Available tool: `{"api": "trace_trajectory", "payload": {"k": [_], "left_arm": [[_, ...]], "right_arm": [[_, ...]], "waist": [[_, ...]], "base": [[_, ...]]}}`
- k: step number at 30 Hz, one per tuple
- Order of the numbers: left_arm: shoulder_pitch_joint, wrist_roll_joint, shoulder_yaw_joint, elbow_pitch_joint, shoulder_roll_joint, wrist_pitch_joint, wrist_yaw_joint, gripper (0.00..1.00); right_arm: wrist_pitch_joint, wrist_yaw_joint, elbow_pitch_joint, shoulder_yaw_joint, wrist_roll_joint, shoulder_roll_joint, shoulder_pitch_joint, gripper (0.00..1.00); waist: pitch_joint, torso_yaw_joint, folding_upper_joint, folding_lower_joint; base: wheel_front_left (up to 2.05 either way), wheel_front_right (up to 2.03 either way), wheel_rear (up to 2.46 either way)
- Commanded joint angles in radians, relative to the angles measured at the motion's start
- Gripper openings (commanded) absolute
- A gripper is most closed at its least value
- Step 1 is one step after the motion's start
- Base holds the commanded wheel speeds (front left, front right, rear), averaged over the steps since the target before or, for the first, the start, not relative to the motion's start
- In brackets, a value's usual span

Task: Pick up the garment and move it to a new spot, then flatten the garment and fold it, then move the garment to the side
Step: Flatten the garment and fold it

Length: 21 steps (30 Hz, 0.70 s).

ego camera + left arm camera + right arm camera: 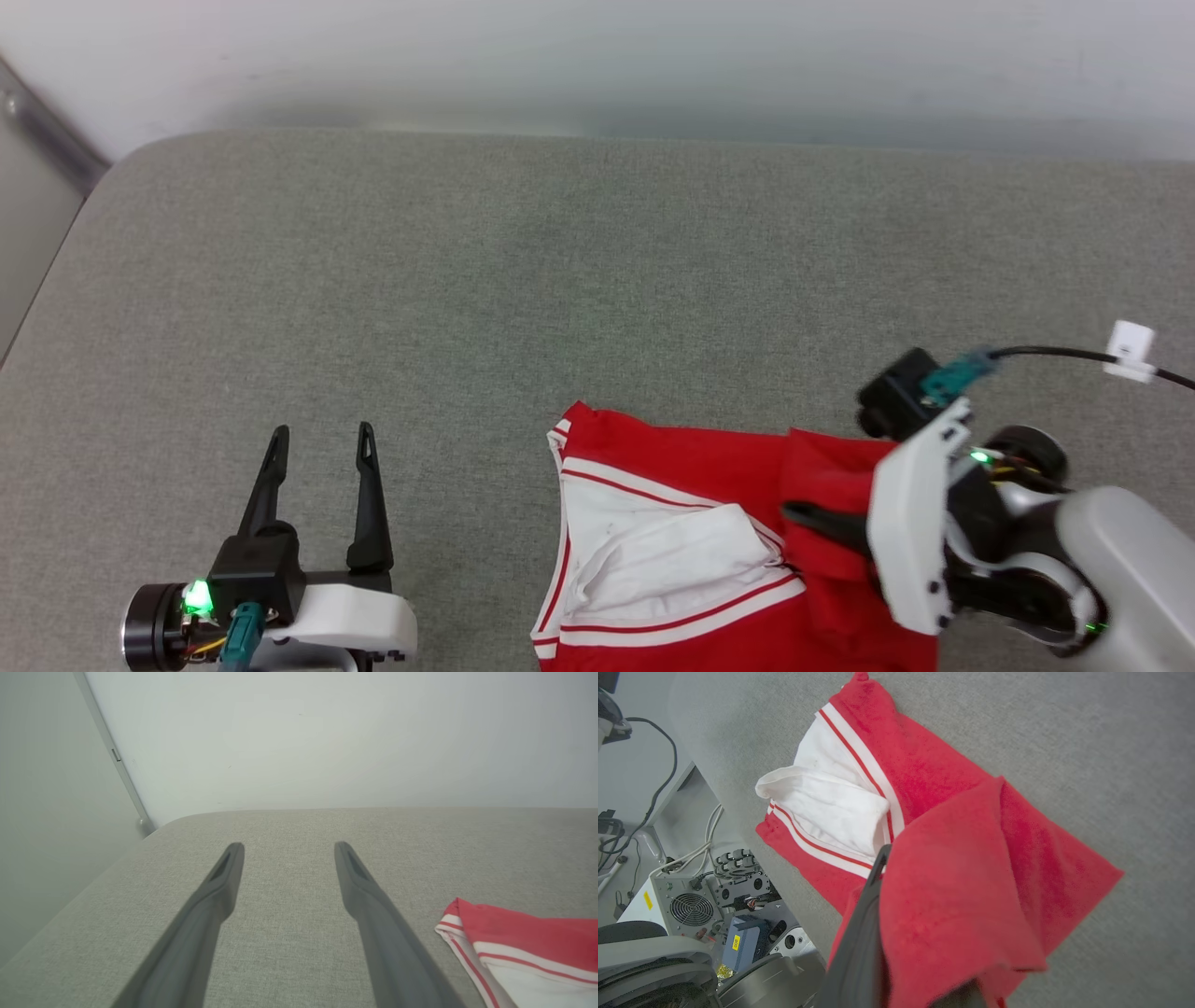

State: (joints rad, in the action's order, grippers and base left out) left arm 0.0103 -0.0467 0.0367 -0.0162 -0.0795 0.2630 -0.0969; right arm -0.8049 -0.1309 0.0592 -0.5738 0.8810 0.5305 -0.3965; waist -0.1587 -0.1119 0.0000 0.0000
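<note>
Fingers of the right gripper [805, 519] clamp a red fold of the garment [686, 448] between them, seemingly shallowly, so lifting may tug it free; the left gripper [322, 435] stands spread, empty.

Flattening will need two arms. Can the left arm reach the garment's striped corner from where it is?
Probably yes. The left claw stands open beside the garment, with only bare grey surface between it and the striped corner; the right claw grips a red fold farther over.
</note>
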Motion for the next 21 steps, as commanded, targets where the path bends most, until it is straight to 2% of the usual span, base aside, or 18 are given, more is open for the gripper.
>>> {"api": "trace_trajectory", "payload": {"k": [1,11,17,18,19,20,21], "left_arm": [[-0.017,0.005,0.0,0.001,0.005,0.002,0.004,1.0],[-0.059,0.003,0.011,-0.003,0.017,0.002,0.013,1.0],[-0.067,0.0,0.012,-0.006,0.023,0.002,0.009,1.0],[-0.065,0.0,0.011,-0.007,0.023,0.002,0.009,1.0],[-0.061,0.0,0.01,-0.009,0.024,0.002,0.008,1.0],[-0.055,0.0,0.008,-0.01,0.024,0.002,0.008,1.0],[-0.049,0.001,0.006,-0.012,0.025,0.002,0.008,1.0]], "right_arm": [[0.007,0.0,-0.016,-0.023,-0.004,-0.021,-0.029,0.0],[0.095,0.0,-0.243,-0.285,-0.078,-0.134,-0.224,0.0],[0.16,0.0,-0.362,-0.387,-0.075,-0.155,-0.262,0.0],[0.177,0.001,-0.374,-0.395,-0.075,-0.156,-0.268,0.06],[0.191,0.001,-0.38,-0.404,-0.073,-0.155,-0.275,0.71],[0.207,0.0,-0.379,-0.414,-0.072,-0.151,-0.283,1.0],[0.229,0.001,-0.374,-0.418,-0.071,-0.143,-0.289,1.0]], "waist": [[-0.009,-0.004,0.0,0.0],[-0.07,-0.027,0.0,0.0],[-0.08,-0.031,0.0,0.0],[-0.078,-0.029,0.0,0.0],[-0.073,-0.027,0.0,0.0],[-0.067,-0.024,0.0,0.0],[-0.06,-0.022,0.0,0.0]], "base": [[0.0,0.0,0.0],[0.0,0.0,0.0],[0.0,0.0,0.0],[0.0,0.0,0.0],[0.0,0.0,0.0],[0.0,0.0,0.0],[0.0,0.0,0.0]]}}
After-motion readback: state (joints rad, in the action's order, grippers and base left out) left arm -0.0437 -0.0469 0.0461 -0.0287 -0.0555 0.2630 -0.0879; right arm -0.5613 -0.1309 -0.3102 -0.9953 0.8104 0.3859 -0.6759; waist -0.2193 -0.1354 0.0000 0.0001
